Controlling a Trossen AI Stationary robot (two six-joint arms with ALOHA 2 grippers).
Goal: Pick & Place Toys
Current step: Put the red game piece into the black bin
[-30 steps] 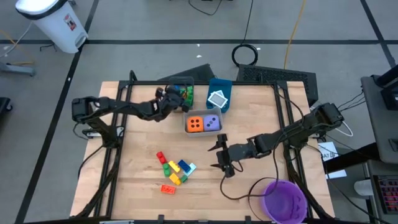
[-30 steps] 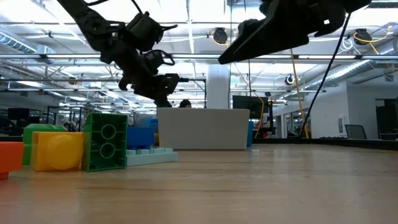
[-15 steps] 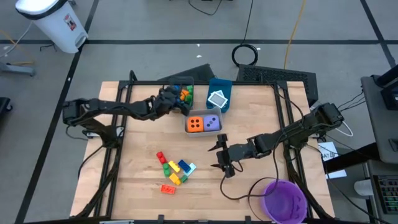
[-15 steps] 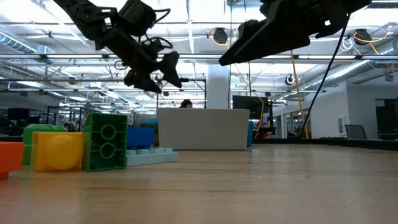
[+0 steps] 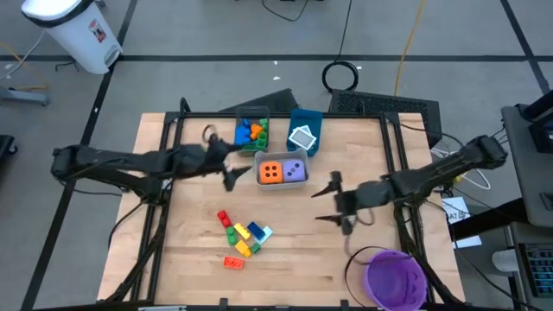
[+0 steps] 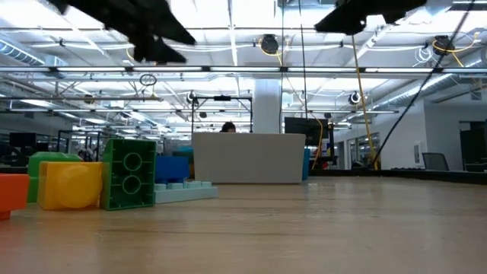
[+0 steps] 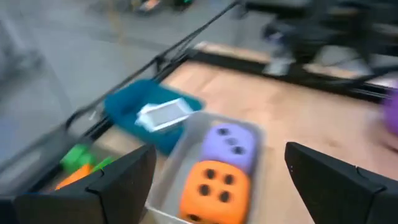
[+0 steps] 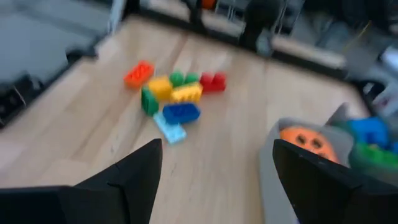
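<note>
Both wrist views motion-blurred, orange brick (image 6: 9,192) cut off by low view's edge

A pale wood grain is shown by the tabletop (image 5: 285,250). An orange die (image 5: 270,172) with dark dots and a purple die (image 5: 295,171) with dark dots are seen in a grey bin (image 5: 282,183). A white-teal tile (image 5: 301,138) lies in a blue bin (image 5: 308,118). Red, yellow, green, blue and orange bricks (image 5: 240,239) are scattered. A round bowl (image 5: 396,278) is coloured purple.
</note>
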